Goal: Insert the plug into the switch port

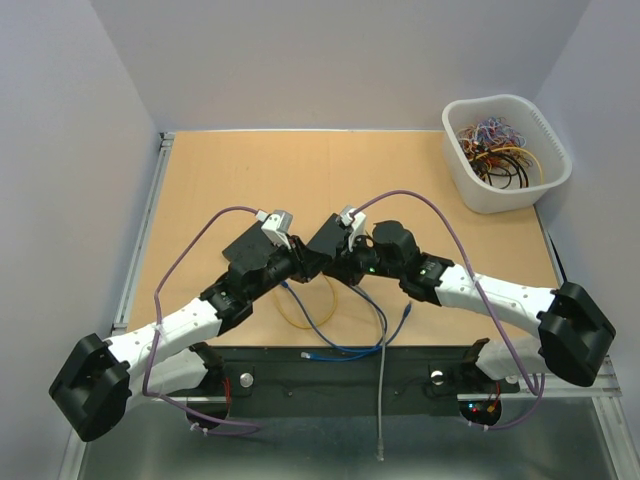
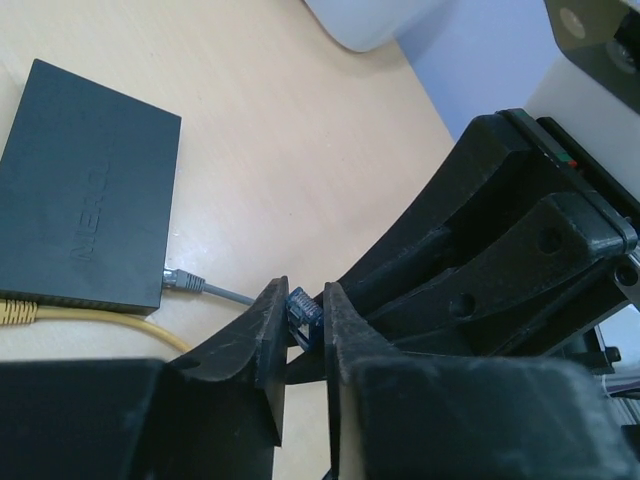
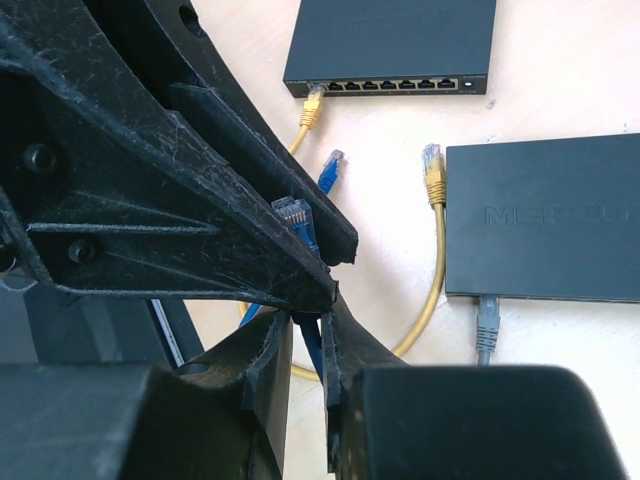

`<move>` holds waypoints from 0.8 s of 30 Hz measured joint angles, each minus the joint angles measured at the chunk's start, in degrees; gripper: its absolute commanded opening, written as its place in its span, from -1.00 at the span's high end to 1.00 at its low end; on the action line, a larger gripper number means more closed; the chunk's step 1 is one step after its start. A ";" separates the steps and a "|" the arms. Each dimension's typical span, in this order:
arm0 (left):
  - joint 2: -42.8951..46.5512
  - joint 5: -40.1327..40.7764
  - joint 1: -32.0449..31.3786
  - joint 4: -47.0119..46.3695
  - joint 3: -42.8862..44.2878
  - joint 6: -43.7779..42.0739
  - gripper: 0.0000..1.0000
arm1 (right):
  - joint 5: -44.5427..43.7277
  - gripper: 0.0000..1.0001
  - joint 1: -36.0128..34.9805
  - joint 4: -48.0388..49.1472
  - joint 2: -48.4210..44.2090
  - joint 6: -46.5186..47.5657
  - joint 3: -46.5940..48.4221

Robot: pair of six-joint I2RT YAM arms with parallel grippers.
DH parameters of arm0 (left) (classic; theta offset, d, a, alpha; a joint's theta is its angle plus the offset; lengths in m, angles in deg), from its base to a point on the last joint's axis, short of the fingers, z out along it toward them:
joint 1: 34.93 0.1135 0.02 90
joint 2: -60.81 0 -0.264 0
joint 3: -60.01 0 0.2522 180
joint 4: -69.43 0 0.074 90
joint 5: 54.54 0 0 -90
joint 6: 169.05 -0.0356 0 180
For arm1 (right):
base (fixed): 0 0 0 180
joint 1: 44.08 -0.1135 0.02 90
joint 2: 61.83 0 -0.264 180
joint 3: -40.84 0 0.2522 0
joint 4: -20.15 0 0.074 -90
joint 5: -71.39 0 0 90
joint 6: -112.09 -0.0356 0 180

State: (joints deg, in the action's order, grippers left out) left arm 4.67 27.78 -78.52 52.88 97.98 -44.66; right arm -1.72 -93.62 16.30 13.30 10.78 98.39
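A blue plug (image 2: 300,308) is pinched between the tips of my left gripper (image 2: 305,292), which is shut on it above the table. My right gripper (image 3: 308,328) is shut on the blue cable (image 3: 311,352) just behind that plug (image 3: 293,214), so both grippers meet at mid-table (image 1: 320,264). One black switch (image 3: 390,40) lies ahead with its row of ports facing me, a yellow plug (image 3: 312,102) in the leftmost port. A second switch (image 3: 545,215) lies to the right in the right wrist view.
The second switch (image 2: 85,215) carries a grey plug (image 2: 183,281), and a yellow cable's plug lies loose beside it. The blue cable's other plug (image 3: 331,170) lies loose on the table. A white bin (image 1: 505,150) of cables stands at the back right. Cables trail over the near edge.
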 measured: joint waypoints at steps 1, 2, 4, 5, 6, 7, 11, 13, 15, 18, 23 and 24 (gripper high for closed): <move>0.00 0.15 -0.09 0.02 0.04 -0.07 1.00 | -0.20 0.99 -0.04 0.02 0.00 0.00 0.00; 0.00 0.33 -0.11 0.07 0.04 -0.02 1.00 | -0.24 0.99 -0.04 0.00 0.00 0.00 0.00; 0.00 0.55 -0.20 0.09 0.04 -0.02 1.00 | -0.37 0.98 -0.09 0.00 0.00 0.00 0.00; 0.00 0.57 -0.20 0.07 0.04 0.00 1.00 | -0.46 0.89 -0.13 -0.02 -0.07 -0.02 0.00; 0.00 0.57 -0.20 0.04 0.04 -0.02 1.00 | -0.55 0.71 -0.15 -0.04 -0.15 -0.02 0.00; 0.04 0.52 -0.22 -0.11 0.04 0.00 1.00 | -0.61 0.21 -0.17 -0.07 -0.24 -0.04 0.00; 0.57 0.00 -0.22 -0.96 -0.17 -0.02 1.00 | -1.20 -0.30 -0.42 0.15 -2.23 -1.03 -0.31; 1.20 -0.37 -0.17 -1.18 -0.46 -0.02 1.00 | -1.44 -0.36 -0.42 0.94 -4.96 -1.31 -1.09; 2.01 -0.74 -0.20 -1.20 -0.52 -0.04 1.00 | -1.49 -0.36 -0.42 1.81 -7.39 -1.81 -1.90; 3.19 -1.29 -0.20 -1.49 -0.52 -0.04 1.00 | -1.14 -0.29 -0.42 4.35 -10.58 -2.32 -3.34; 5.92 -3.08 -0.20 -1.75 -0.57 -0.09 1.00 | 0.33 -0.09 -0.42 5.60 -10.14 -3.17 -3.50; 6.73 -3.58 -0.20 -1.90 -0.63 -0.15 1.00 | 0.61 -0.07 -0.42 5.70 -9.86 -3.32 -3.50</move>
State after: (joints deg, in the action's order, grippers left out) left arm 11.40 24.19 -78.72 50.98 97.34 -44.81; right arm -1.11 -94.03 22.00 3.45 7.46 94.89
